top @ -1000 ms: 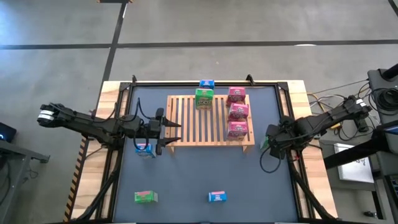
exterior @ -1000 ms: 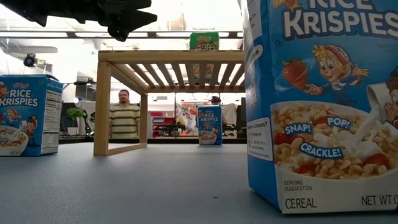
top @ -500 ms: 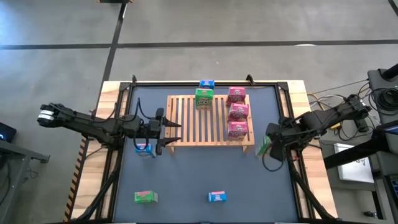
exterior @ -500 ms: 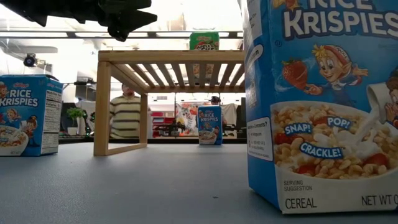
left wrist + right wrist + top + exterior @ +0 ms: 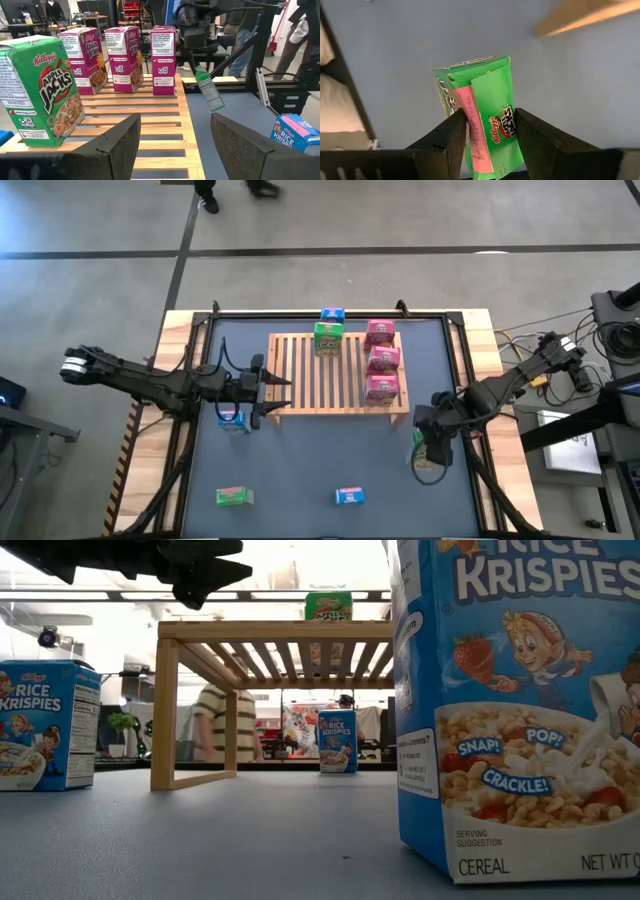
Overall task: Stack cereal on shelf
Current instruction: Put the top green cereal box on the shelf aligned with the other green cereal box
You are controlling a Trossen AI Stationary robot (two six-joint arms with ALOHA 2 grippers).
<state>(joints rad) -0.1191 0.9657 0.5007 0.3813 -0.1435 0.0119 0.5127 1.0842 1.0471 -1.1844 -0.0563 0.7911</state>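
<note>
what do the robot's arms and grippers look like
Both arms are dark, slim and jointed, each trailing black cable. The left arm has a white band near its base. The left gripper and right gripper each have two broad, flat, matte-black fingers with angular edges.

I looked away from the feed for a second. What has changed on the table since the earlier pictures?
The right gripper, shut on a small green cardboard cereal box, has swung from beside the light wooden slatted rack toward the table's near edge. A person behind the table walked on. The left gripper, open at the rack's left end, and the boxes on the rack stayed put.
</note>
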